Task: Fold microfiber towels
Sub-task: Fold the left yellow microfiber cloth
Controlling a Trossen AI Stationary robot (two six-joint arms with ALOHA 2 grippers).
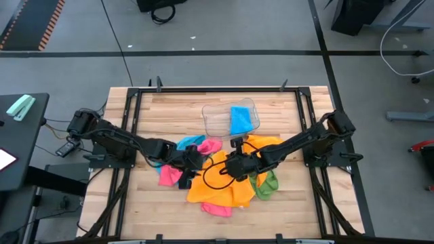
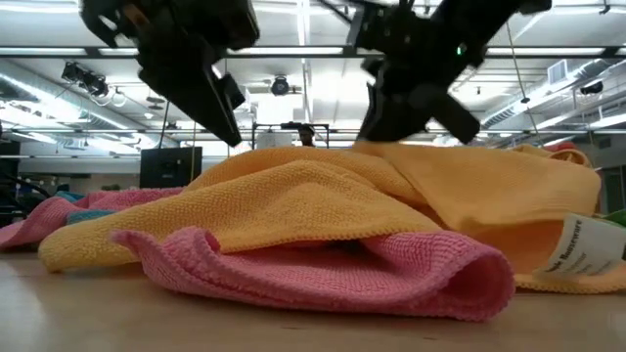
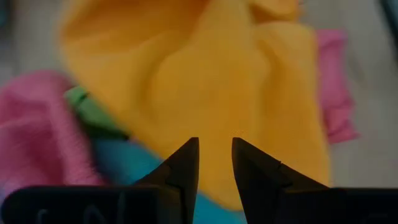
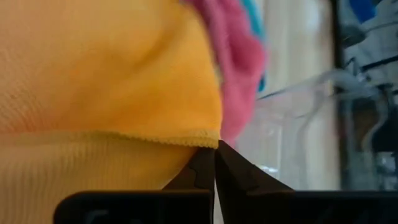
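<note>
Orange towel (image 1: 224, 190) sits crumpled mid-table at 6 o'clock from the clear tray (image 1: 218, 118), on top of pink and green ones. Right gripper (image 1: 235, 165) is clenched at its hemmed edge; whether it's pinching the cloth, can't tell. Left gripper (image 1: 188, 169) is partly open above the pile, holding nothing. Cloth looks light, floppy, grippy; likely best pinched at a hemmed corner.

Both arms reach inward, low over table centre. Left gripper (image 3: 215, 163) fingers slightly apart; right gripper (image 4: 214, 163) pinched closed.
</note>
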